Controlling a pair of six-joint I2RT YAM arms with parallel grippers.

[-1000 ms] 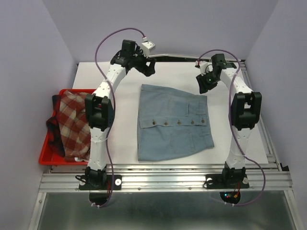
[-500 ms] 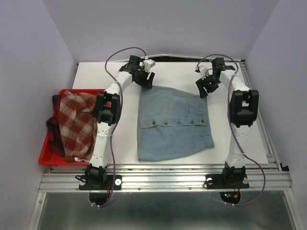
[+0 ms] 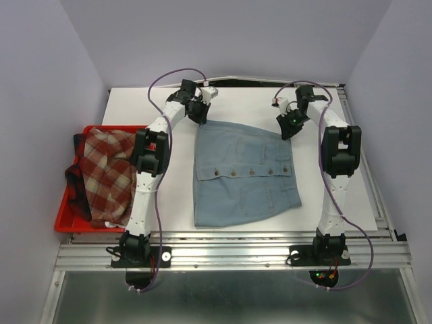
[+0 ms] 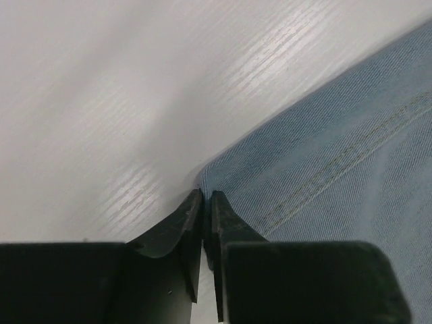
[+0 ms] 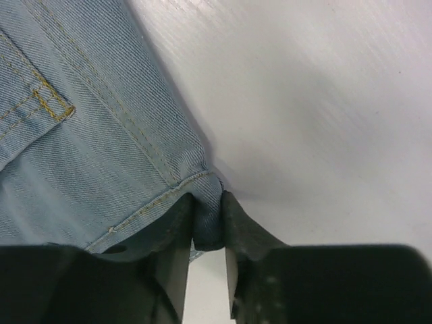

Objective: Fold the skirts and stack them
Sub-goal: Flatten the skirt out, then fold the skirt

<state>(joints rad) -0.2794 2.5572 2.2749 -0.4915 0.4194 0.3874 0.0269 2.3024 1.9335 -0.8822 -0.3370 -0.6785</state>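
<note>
The left jaws are pressed almost together on the very tip of one far corner of the light blue skirt; the right jaws are pinched on its other far, stitched corner. From both, the skirt is spread flat on the white table toward the arm bases.

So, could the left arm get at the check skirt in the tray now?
Probably yes: the check skirt lies uncovered in the tray beside that arm, though the left pincer is closed on a corner of the denim skirt.
</note>
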